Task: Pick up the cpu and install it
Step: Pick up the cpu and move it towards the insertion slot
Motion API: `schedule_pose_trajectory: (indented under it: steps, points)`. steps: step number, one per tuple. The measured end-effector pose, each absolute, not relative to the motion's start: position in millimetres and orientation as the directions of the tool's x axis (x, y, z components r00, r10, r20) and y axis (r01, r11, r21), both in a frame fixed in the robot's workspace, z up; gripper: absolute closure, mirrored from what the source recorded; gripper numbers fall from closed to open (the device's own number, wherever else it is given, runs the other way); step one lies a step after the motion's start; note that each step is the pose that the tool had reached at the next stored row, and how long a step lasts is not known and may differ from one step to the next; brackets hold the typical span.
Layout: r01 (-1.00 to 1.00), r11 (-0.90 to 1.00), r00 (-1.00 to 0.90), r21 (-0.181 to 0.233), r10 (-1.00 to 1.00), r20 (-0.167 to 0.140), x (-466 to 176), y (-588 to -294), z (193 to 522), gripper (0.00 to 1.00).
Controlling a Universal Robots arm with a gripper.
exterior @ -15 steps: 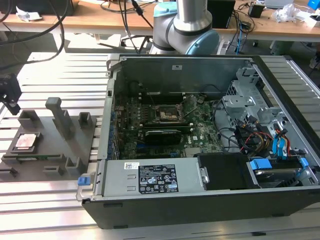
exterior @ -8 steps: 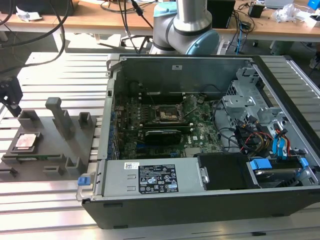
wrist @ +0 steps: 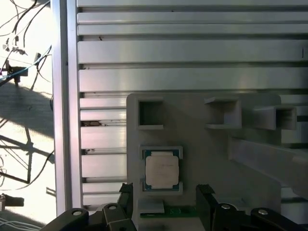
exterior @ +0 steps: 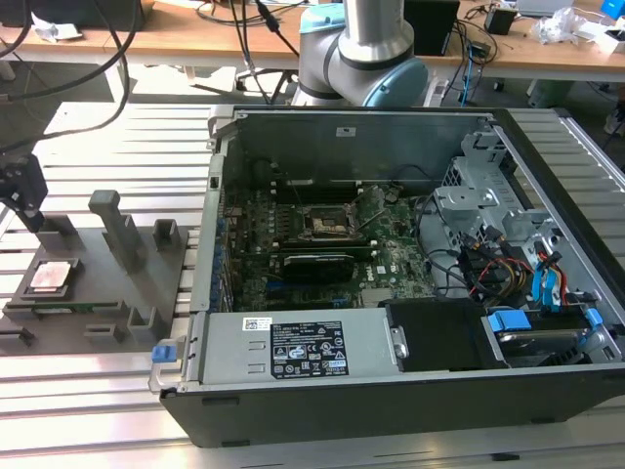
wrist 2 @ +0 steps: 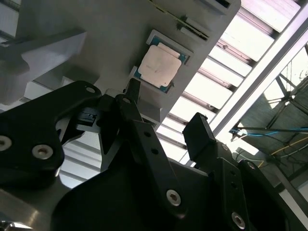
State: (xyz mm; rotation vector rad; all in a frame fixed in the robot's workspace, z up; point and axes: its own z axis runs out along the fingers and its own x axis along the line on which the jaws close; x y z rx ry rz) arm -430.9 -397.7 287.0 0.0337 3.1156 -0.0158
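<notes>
In the exterior view your claw (exterior: pixel 32 217) hangs low at the frame's far left, pointing down over the grey fixture tray (exterior: pixel 107 278). The cpu (exterior: pixel 51 277) lies flat in the tray just below it, and the computer case (exterior: pixel 391 391) sits to the right. In the second wrist view the claw (wrist 2: pixel 166 108) has its jaws apart and empty, with the cpu (wrist 2: pixel 159 65) beyond the tips. In the first wrist view the cpu (wrist: pixel 162 171) sits in its square pocket, in line with the claw's (wrist: pixel 165 190) gap and untouched.

This is looking like a robotics lab: a robot arm (exterior: pixel 366 49) is standing at the far edge of a slotted aluminium worktop (exterior: pixel 78 401), an opened computer case (exterior: pixel 229 342) is lying on it beside a grey fixture tray (exterior: pixel 93 288), and cables (exterior: pixel 239 39) are trailing over wooden desks (exterior: pixel 176 44) beyond.
</notes>
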Motion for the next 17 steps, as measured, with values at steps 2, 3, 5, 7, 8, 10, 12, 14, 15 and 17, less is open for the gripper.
schedule_pose_trajectory:
  steps: [2, 3, 5, 7, 8, 10, 12, 14, 15, 17]
  points:
    - [0.022, 1.0, -0.999, -0.01, 0.022, -0.026, -430.9, -397.7, 285.7, 0.37]
    - [0.022, 1.0, -0.999, -0.01, 0.022, -0.026, -430.9, -397.7, 284.8, 0.37]
    - [0.022, 1.0, -0.999, -0.01, 0.022, -0.026, -430.9, -397.7, 282.5, 0.37]
    - [0.022, 1.0, -0.999, -0.01, 0.022, -0.026, -430.9, -397.7, 280.2, 0.37]
    - [0.022, 1.0, -0.999, -0.01, 0.022, -0.026, -430.9, -397.7, 279.6, 0.37]
    - [0.022, 1.0, -0.999, -0.01, 0.022, -0.026, -430.9, -397.7, 277.4, 0.37]
    - [0.022, 1.0, -0.999, -0.01, 0.022, -0.026, -430.9, -397.7, 275.7, 0.37]
    - [0.022, 1.0, -0.999, -0.01, 0.022, -0.026, -430.9, -397.7, 274.1, 0.37]
    - [0.022, 1.0, -0.999, -0.01, 0.021, -0.026, -430.8, -397.7, 272.4, 0.37]
    - [0.022, 1.0, -0.999, -0.01, 0.021, -0.026, -430.8, -397.7, 270.9, 0.37]
